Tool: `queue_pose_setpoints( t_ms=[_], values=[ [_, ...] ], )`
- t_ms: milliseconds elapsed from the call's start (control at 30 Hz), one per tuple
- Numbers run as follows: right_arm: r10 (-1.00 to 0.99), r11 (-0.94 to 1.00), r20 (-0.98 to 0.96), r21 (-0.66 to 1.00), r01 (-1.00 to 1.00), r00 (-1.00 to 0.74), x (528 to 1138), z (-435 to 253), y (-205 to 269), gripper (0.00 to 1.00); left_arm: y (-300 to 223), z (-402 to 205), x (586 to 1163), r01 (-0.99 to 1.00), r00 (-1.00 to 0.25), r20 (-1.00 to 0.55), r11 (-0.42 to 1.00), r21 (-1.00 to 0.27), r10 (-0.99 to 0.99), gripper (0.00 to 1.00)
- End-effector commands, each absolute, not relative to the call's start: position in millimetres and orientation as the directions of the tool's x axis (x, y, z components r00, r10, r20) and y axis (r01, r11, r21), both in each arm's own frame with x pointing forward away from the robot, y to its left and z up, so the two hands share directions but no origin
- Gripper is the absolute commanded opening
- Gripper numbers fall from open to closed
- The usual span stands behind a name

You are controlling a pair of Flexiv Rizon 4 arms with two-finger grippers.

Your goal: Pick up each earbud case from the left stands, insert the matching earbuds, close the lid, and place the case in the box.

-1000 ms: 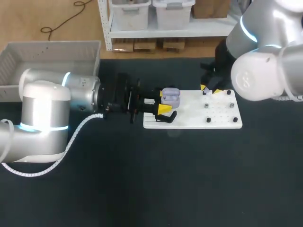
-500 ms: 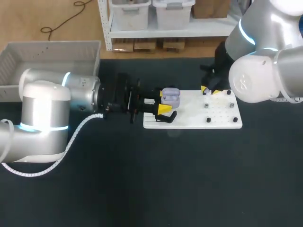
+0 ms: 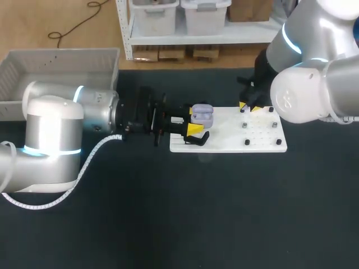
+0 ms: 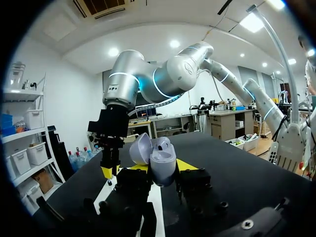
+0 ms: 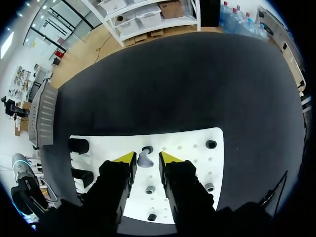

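My left gripper [image 3: 191,122] is shut on a lavender earbud case [image 3: 202,115], holding it over the near-left part of the white board [image 3: 230,141]. In the left wrist view the case [image 4: 162,157] stands upright between the yellow tips with its lid [image 4: 140,148] swung open. My right gripper [image 3: 247,106] points down at the board's far edge. In the right wrist view a small lavender earbud [image 5: 144,159] sits on the board between the fingers of the right gripper [image 5: 146,159], with a thin gap still showing beside it. The right gripper [image 4: 107,171] also shows ahead of the case.
Two black stands [image 5: 79,145] [image 5: 81,175] sit on the board's left part, and small dark pegs [image 5: 211,144] [image 5: 150,189] dot its right part. A grey box [image 3: 56,67] stands at the table's far left. Dark tabletop spreads in front of the board.
The right gripper's fingers have drawn closer together around the earbud. The left arm and the case have not moved.
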State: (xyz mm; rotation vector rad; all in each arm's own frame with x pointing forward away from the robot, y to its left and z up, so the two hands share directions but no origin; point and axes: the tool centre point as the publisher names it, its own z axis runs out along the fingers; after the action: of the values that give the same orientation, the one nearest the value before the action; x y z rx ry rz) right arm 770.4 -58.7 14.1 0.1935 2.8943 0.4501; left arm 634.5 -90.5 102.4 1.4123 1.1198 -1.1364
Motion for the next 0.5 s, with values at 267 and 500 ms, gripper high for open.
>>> queue_pose_setpoints(
  t_ms=[267,500],
  values=[
    [0.155,0.946,-0.170,0.309,0.097,-0.973,768.3,11.5,-52.7,0.23,-90.7,101.8,633.9,0.985,0.143,-0.986,-0.105,0.135,0.080,0.00],
    [0.166,0.945,-0.178,0.308,0.105,-0.970,769.2,10.9,-53.6,0.02,-90.7,101.8,633.9,0.985,0.143,-0.986,-0.105,0.135,0.080,0.00]
  ],
)
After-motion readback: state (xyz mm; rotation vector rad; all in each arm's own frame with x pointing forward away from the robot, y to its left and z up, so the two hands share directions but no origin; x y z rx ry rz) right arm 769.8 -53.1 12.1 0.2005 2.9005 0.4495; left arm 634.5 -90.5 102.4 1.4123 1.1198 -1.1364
